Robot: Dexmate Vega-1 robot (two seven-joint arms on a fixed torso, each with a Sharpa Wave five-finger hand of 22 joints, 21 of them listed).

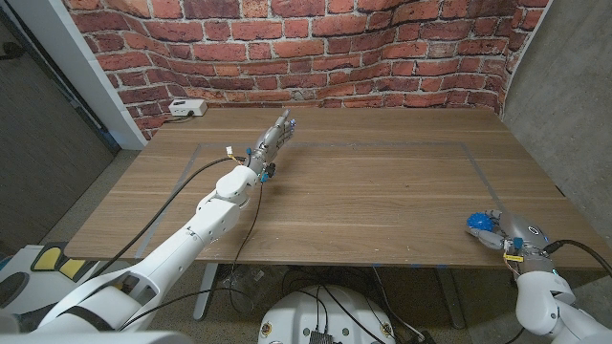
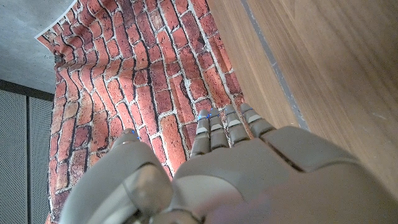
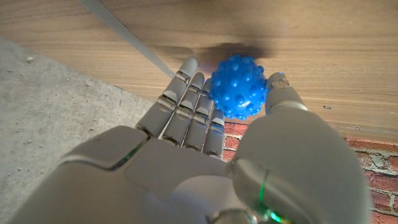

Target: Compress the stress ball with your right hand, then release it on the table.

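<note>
Your left arm (image 1: 182, 250) is a run of smooth white rounded shells, with a black cable (image 1: 167, 215) looping loosely alongside it up to the wrist. Your left robot hand (image 1: 271, 143) is pale grey, its slim segmented fingers (image 2: 211, 129) split by dark seams, with tiny blue lights on the tips. Your right robot hand (image 1: 504, 232) has the same grey plates; a thin green light (image 3: 263, 191) glows in a seam by the thumb. A small yellow tag (image 1: 511, 246) sits at that wrist.

Blue nubby stress ball (image 3: 239, 88) btwn right-hand fingers (image 3: 186, 109)
</note>
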